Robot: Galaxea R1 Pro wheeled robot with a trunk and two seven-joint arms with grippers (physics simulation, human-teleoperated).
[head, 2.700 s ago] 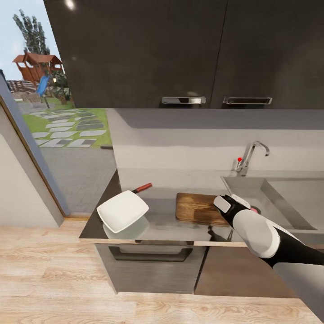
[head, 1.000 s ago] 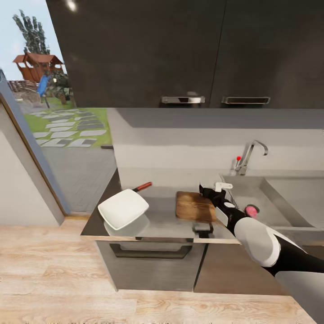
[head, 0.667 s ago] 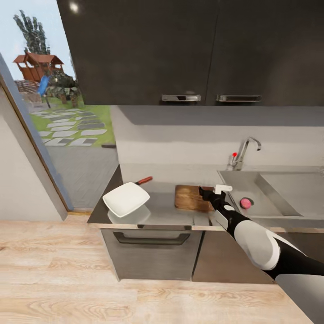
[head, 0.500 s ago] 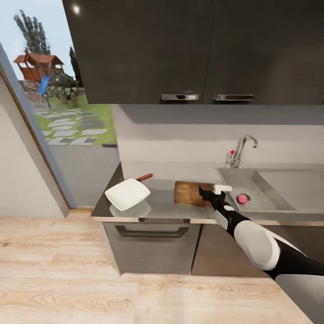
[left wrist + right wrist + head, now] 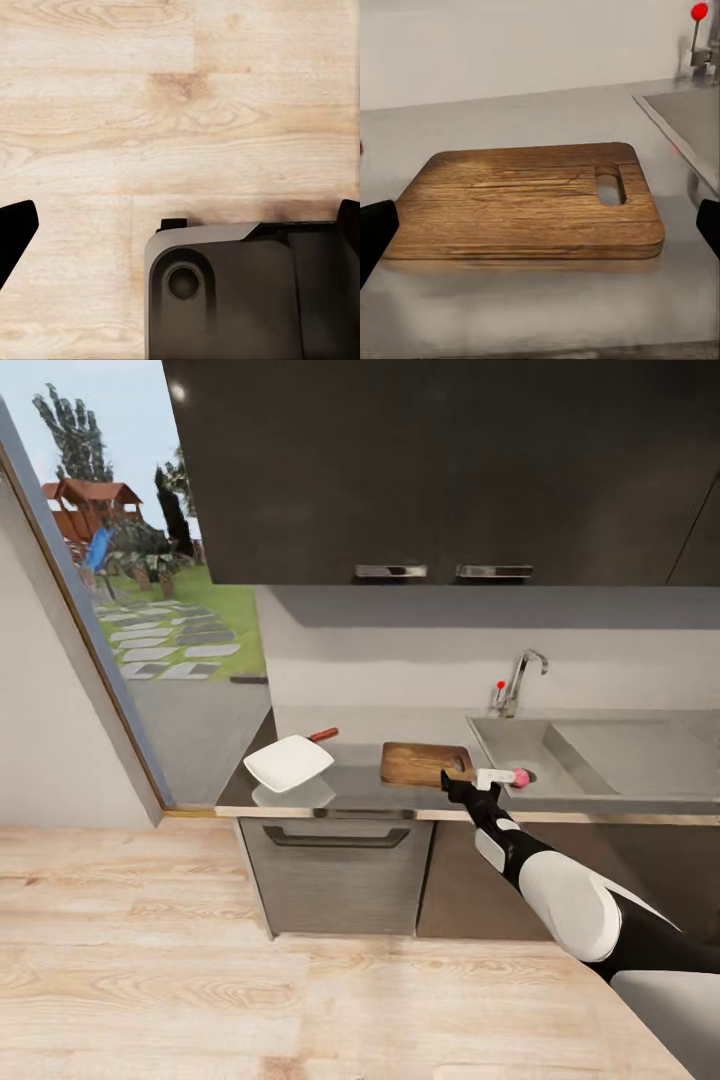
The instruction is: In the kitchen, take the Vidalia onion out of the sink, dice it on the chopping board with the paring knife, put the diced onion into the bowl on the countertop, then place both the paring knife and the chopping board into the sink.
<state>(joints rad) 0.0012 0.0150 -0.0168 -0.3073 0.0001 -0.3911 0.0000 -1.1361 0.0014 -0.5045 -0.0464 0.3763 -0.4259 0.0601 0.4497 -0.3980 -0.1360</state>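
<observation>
From the head camera I see my right gripper (image 5: 478, 780) stretched out at the front edge of the countertop (image 5: 350, 790), level with the gap between the board (image 5: 424, 763) and the sink (image 5: 560, 755). Its two dark fingers stand apart with nothing between them, so I read it as open and empty. Just at 3 o'clock of the white part of the gripper's body a small pink thing, the onion (image 5: 520, 777), sits in the basin near its front wall. The bowl (image 5: 288, 762) lies at 9 o'clock of the board, well apart from it, and the knife (image 5: 322, 736) pokes out behind the bowl's far corner, red handle showing. The tap (image 5: 518, 678) with its red knob stands at the sink's back rim. The right wrist camera gives me what the head cannot: the board (image 5: 529, 202) close up, flat on the steel, its handle slot toward the sink side, with both dark fingertips (image 5: 375, 232) wide at the frame's edges and clear of it. The left wrist camera looks down on wooden floor (image 5: 150, 112) and part of the robot's base (image 5: 240, 292); the left gripper (image 5: 180, 225) shows dark tips spread wide, holding nothing.
</observation>
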